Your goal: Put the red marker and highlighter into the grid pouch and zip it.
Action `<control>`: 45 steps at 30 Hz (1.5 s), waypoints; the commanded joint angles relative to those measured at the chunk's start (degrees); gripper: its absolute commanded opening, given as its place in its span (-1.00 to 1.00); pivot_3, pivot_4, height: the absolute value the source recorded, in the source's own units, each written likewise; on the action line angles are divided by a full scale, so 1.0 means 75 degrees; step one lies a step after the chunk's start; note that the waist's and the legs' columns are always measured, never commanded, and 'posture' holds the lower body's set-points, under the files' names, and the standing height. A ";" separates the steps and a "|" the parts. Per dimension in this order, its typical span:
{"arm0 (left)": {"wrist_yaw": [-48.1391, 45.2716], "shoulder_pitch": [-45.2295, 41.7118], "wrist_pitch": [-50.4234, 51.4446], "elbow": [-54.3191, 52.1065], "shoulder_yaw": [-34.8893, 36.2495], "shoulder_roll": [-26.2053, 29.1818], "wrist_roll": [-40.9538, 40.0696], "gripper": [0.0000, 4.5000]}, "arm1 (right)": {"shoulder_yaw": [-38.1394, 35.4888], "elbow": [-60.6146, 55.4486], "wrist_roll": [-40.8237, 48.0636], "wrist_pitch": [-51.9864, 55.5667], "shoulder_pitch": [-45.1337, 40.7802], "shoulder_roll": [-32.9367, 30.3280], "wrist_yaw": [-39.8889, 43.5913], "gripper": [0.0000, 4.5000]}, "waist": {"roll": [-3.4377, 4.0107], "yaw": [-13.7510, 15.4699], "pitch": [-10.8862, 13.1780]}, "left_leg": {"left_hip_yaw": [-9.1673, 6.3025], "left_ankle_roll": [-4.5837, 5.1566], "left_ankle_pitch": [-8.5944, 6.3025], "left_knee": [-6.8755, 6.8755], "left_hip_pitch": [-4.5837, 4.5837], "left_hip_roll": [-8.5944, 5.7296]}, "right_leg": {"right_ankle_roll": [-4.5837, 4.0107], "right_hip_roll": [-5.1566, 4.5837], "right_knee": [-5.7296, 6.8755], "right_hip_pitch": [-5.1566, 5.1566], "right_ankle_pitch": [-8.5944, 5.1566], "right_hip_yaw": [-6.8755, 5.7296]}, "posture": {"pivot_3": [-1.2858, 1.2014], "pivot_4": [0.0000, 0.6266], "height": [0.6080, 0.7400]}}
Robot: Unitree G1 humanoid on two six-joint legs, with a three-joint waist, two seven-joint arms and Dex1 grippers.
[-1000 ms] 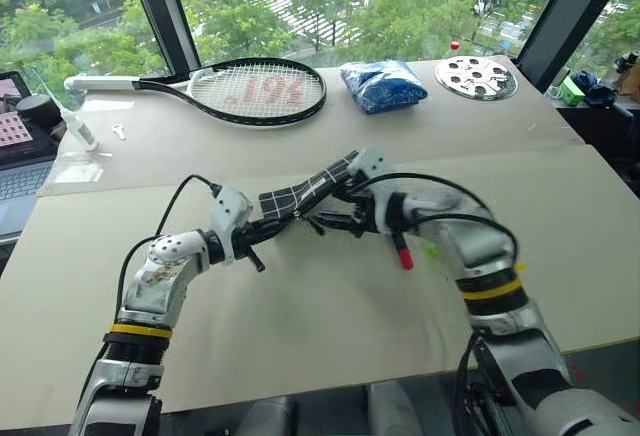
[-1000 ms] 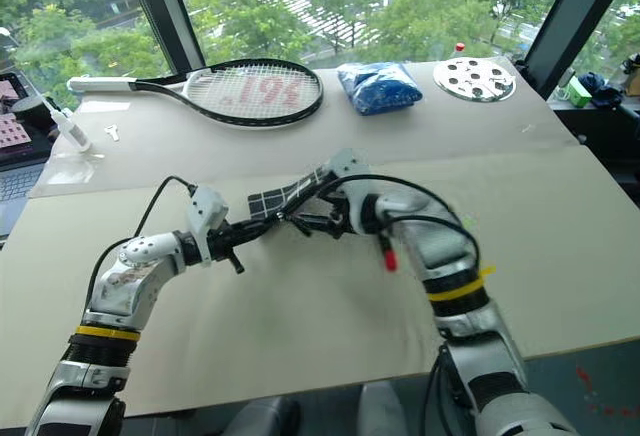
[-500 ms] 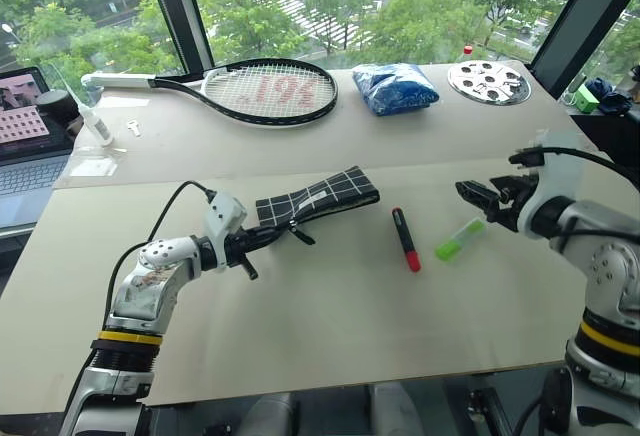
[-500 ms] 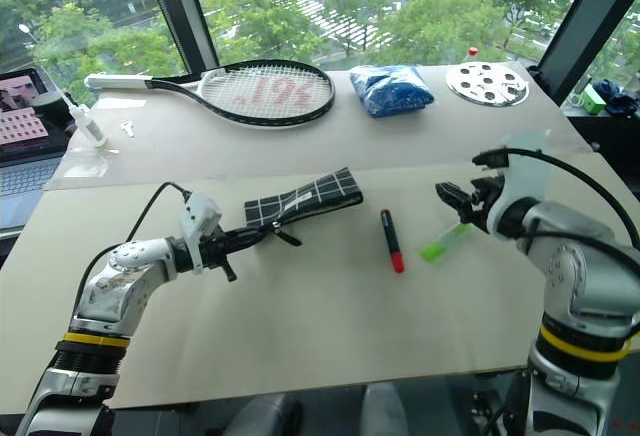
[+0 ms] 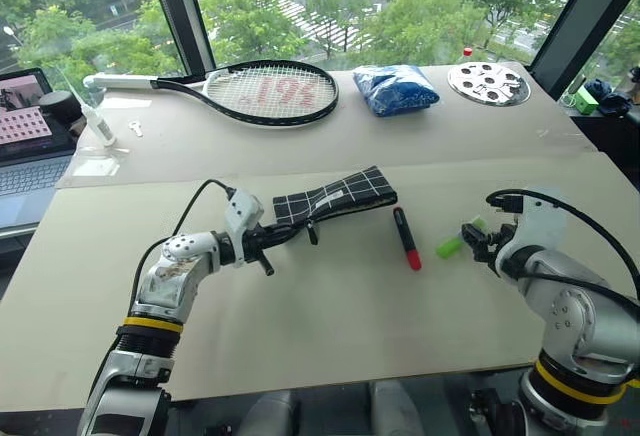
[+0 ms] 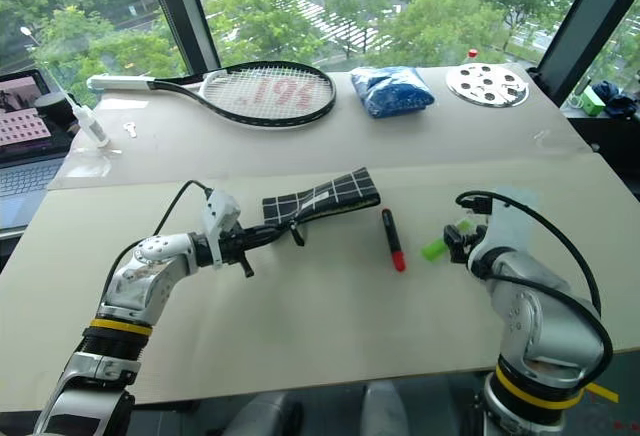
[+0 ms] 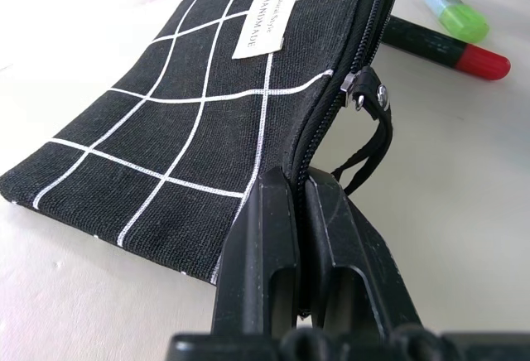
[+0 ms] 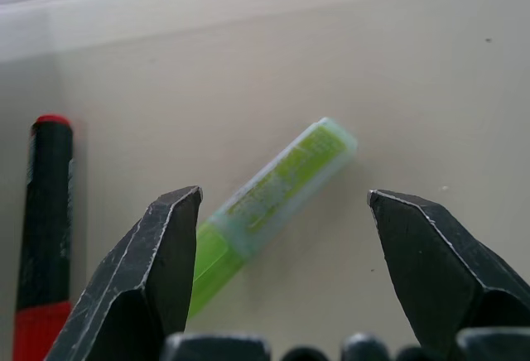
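Jaws of the left gripper (image 7: 300,237) pinched the grid pouch (image 5: 335,196) at its zipper edge; the right gripper (image 8: 281,237) gaped empty, nearer the highlighter (image 8: 269,208), which lay slantwise between its fingers beside the red marker (image 5: 406,238).

Left gripper (image 5: 268,240): clamped on the near end of the grid pouch (image 5: 338,197), which slants up off the table (image 5: 330,326).
Red marker (image 5: 405,238): flat on the table, just right of the pouch.
Highlighter (image 5: 455,243): right of the marker, apart from it.
Right gripper (image 5: 474,240): at the highlighter's right end.
Far side: tennis racket (image 5: 240,92), blue bag (image 5: 396,88), perforated metal disc (image 5: 489,82).
Left edge: laptop (image 5: 28,156).
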 commanded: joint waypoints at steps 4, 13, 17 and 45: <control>0.0112 -0.0045 -0.0244 -0.0105 0.0077 -0.0074 0.0032 -1.00 | 0.0138 0.0388 -0.0435 -0.0505 -0.0193 0.0408 -0.0580 0.59 | 0.0000 -0.0008 0.0000 | 0.0001 0.0000 0.0000 0.0000 0.0000 0.0001 | 0.0000 0.0000 0.0000 0.0000 0.0000 0.0000 | 0.03 -0.52 1.00; 0.0320 0.0220 -0.0289 -0.0282 0.0130 -0.0035 0.0076 -1.00 | 0.0553 0.1125 -0.0620 -0.1155 -0.0280 0.1325 -0.0982 0.59 | 0.0003 -0.0045 -0.0002 | 0.0003 0.0000 0.0000 -0.0002 0.0005 0.0004 | -0.0001 0.0001 0.0002 -0.0001 0.0001 0.0000 | 0.03 -0.52 1.00; 0.0375 0.0313 -0.0311 -0.0344 0.0146 -0.0034 0.0068 -1.00 | 0.0873 0.1238 -0.0665 -0.1270 -0.0162 0.1263 -0.0948 0.59 | 0.0004 -0.0051 -0.0002 | 0.0003 0.0001 0.0000 -0.0002 0.0005 0.0004 | -0.0001 0.0001 0.0002 -0.0001 0.0001 0.0000 | 0.03 -0.52 1.00; 0.0271 0.0225 -0.0242 -0.0409 0.0145 0.0150 0.0063 -1.00 | 0.2660 0.0697 0.0353 -0.6083 -0.0408 -0.3192 0.3914 -0.54 | 0.0011 -0.0073 0.0001 | 0.0030 0.0017 -0.0020 -0.0015 0.0030 0.0041 | -0.0001 0.0027 -0.0012 0.0013 0.0001 -0.0021 | 0.03 -0.52 1.00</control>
